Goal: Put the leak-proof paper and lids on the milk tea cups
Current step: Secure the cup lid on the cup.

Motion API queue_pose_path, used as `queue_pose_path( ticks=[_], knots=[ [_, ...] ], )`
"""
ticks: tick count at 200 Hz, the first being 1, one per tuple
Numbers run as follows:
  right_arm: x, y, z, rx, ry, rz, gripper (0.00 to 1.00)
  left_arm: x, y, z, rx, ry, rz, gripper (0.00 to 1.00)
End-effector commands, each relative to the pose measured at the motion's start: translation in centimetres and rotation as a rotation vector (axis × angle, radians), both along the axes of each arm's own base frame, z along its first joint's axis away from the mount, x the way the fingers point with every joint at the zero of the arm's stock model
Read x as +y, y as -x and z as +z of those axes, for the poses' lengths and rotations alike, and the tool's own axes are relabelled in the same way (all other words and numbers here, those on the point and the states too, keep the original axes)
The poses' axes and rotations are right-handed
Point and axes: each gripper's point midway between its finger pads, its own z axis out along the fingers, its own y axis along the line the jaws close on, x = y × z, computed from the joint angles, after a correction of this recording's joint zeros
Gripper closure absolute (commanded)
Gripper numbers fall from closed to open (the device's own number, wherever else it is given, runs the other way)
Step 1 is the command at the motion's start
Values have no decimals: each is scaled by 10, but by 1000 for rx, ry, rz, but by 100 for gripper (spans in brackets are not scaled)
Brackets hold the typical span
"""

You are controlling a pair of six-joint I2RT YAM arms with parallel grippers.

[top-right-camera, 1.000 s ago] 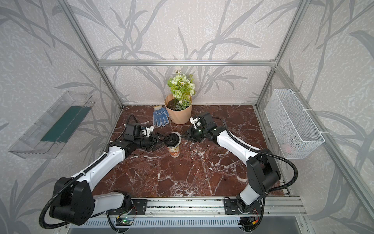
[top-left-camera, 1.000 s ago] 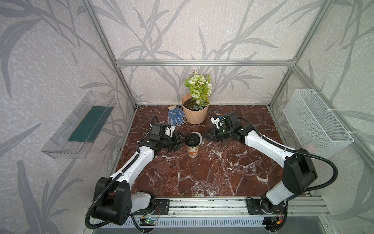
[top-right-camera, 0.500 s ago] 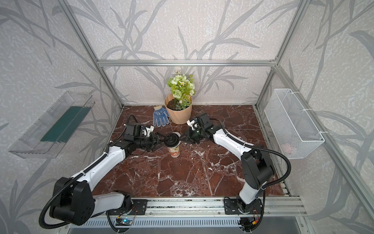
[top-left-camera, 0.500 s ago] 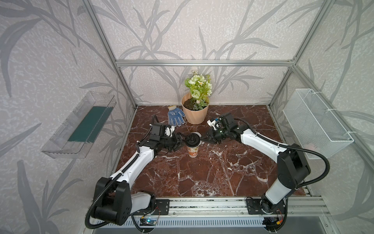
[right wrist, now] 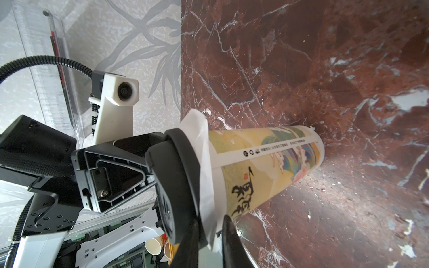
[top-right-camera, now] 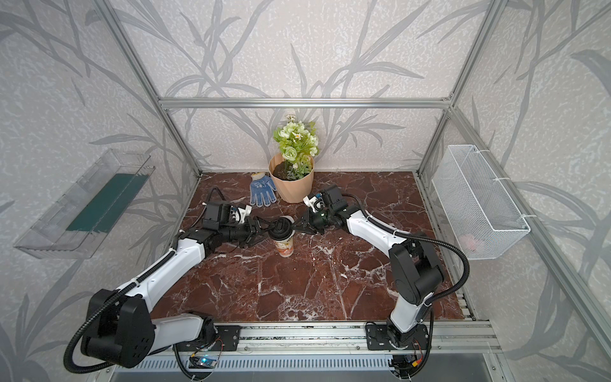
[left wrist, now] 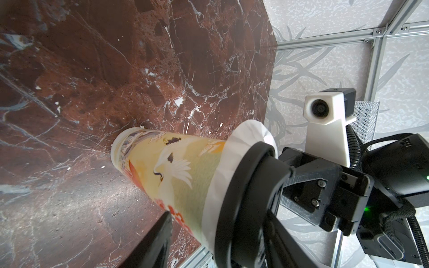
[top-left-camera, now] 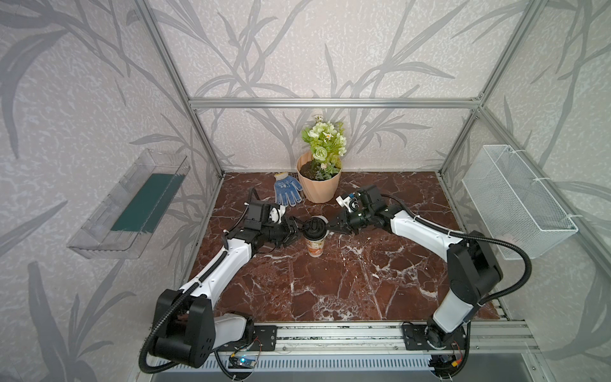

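Left gripper (top-left-camera: 300, 228): was open at the lid (top-left-camera: 314, 225) rim.
Right gripper (top-left-camera: 330, 227): jaws stood narrow either side of lid rim and paper edge; clamped or not, could not tell.
Paper (left wrist: 246, 133): lay over the cup mouth under the lid, its crumpled skirt hanging below.
Cup (top-left-camera: 314, 246): stood upright mid-table (top-left-camera: 330, 281), between both grippers.

Floor (top-left-camera: 330, 281): red-brown veined marble | walls (top-left-camera: 297, 49): pale grey leaf-print | beyond left claw (top-left-camera: 299, 228): clear shelf (top-left-camera: 99, 231) | beyond right claw (top-left-camera: 330, 226): wire basket (top-left-camera: 515, 205)
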Motion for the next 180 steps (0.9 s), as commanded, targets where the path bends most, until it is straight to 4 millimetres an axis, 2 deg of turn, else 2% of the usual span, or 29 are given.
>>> queue_pose_path(
  ticks=[1, 30, 50, 68, 89, 94, 98, 113, 129, 147, 180],
  knots=[
    [-21, 19, -71, 162, 183, -54, 82, 19, 36, -66, 254, -142, 38, 41],
    [-32, 29, -96, 195, 241, -51, 84, 20, 37, -68, 257, -145, 38, 41],
    [-34, 31, -101, 196, 253, -45, 84, 20, 37, -70, 261, -147, 38, 41],
    [-29, 27, -84, 162, 222, -35, 83, 20, 38, -71, 262, -147, 39, 41],
    [-17, 21, -40, 78, 136, -23, 76, 20, 37, -68, 257, -147, 39, 41],
    [-14, 20, -34, 69, 123, -19, 74, 20, 37, -68, 256, -147, 39, 41],
    [-13, 21, -19, 40, 98, -20, 72, 20, 37, -68, 255, -147, 39, 41],
    [-7, 27, 0, 15, 64, -11, 68, 21, 37, -68, 258, -148, 39, 41],
    [0, 36, 5, 13, 51, 5, 67, 21, 37, -68, 256, -148, 38, 41],
    [4, 46, 1, 26, 50, 12, 67, 20, 37, -68, 258, -149, 38, 41],
    [9, 49, 0, 32, 27, -5, 66, 21, 37, -69, 258, -150, 37, 41]
  ],
)
